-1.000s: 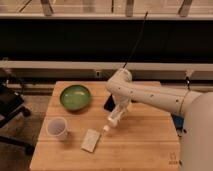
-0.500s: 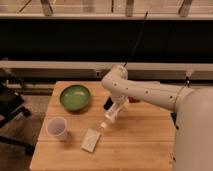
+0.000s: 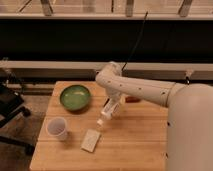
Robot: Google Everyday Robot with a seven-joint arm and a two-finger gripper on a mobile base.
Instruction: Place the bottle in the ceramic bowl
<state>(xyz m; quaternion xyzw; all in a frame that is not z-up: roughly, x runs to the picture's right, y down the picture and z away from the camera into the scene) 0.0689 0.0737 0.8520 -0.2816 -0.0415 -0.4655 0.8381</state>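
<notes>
Setting: wooden butcher-block tabletop in the lower half of the frame, dark window wall and pale ledge behind it

Bottle: small slim white plastic bottle with a white cap hangs tilted, cap end down and to the left, lifted just above the wood near frame centre

Tool: the tool is closed tight on the bottle's upper part, at the centre of the frame

Bowl: round shallow green glazed ceramic bowl sits up and to the left of the bottle, near but apart from it, nothing inside

Risk, slip: the grip looks to sit near one end of a slanted bottle, so a quick swing could make it pivot or drop short of the rim

Risk, clutter: translucent plastic cup and flat white rectangular box lie lower left; a low carry could clip them

Risk, release: letting go over the rim rather than the paler centre could send the bottle rolling out

Arm pose: white arm enters from the right, elbow raised at upper centre, wrist bent steeply down
</notes>
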